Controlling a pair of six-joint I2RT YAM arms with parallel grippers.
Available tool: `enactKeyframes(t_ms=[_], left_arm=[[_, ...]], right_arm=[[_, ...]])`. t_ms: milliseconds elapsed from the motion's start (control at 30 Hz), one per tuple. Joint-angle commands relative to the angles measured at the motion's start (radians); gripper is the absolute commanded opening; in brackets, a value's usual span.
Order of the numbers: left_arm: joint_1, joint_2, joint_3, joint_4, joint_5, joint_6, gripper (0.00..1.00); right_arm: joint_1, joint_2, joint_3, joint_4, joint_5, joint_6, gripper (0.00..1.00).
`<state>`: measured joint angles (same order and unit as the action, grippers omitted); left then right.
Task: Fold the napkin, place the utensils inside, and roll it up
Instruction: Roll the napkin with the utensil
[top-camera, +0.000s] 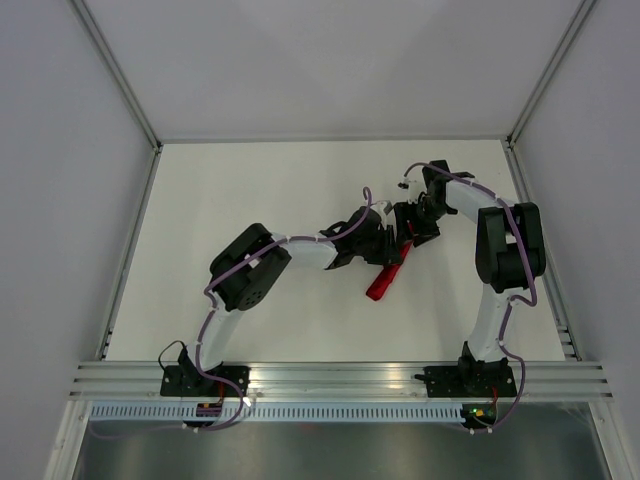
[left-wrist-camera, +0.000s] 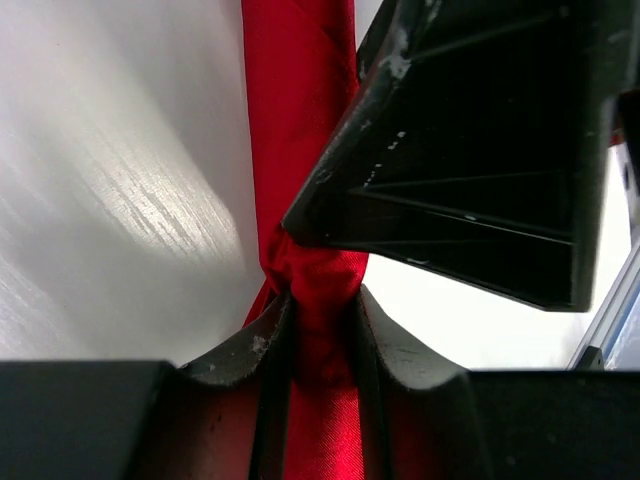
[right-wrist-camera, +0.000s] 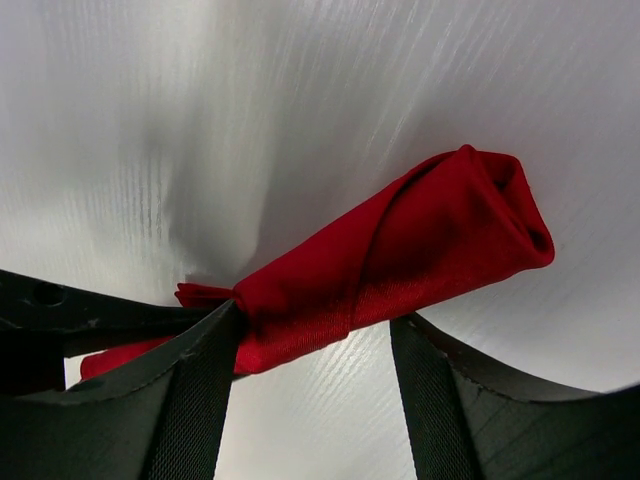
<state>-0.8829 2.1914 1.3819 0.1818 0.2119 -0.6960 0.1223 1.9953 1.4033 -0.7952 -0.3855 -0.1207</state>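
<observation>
left tool (left-wrist-camera: 320, 305) pinches rolled napkin (right-wrist-camera: 400, 250), right tool (right-wrist-camera: 312, 320) straddling it.

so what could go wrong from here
1. The left gripper pinches the napkin at one narrow spot; pulling there could bunch or unroll it.
2. The roll's free end looks loose and open, so it may spring apart on release, and any utensils inside (none visible) might slide out.
3. The right gripper straddles the roll close beside the left one; they could collide.
</observation>
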Motion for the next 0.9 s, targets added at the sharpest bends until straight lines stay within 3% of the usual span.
enactKeyframes(t_ms=[0, 267, 467, 867], left_arm=[[-0.018, 0.080, -0.018, -0.133, -0.006, -0.048, 0.32], [-0.018, 0.053, -0.024, -0.117, -0.003, -0.031, 0.46], [-0.005, -0.013, -0.023, -0.117, -0.029, 0.006, 0.51], [0.032, -0.159, -0.063, -0.131, -0.045, 0.061, 0.51]], right_arm=[[0.004, -0.040, -0.012, 0.036, 0.060, 0.062, 0.66], [0.008, 0.013, 0.040, 0.088, 0.157, 0.076, 0.43], [0.033, 0.059, 0.131, 0.097, 0.287, 0.062, 0.41], [0.112, 0.217, 0.351, 0.088, 0.488, 0.035, 0.42]])
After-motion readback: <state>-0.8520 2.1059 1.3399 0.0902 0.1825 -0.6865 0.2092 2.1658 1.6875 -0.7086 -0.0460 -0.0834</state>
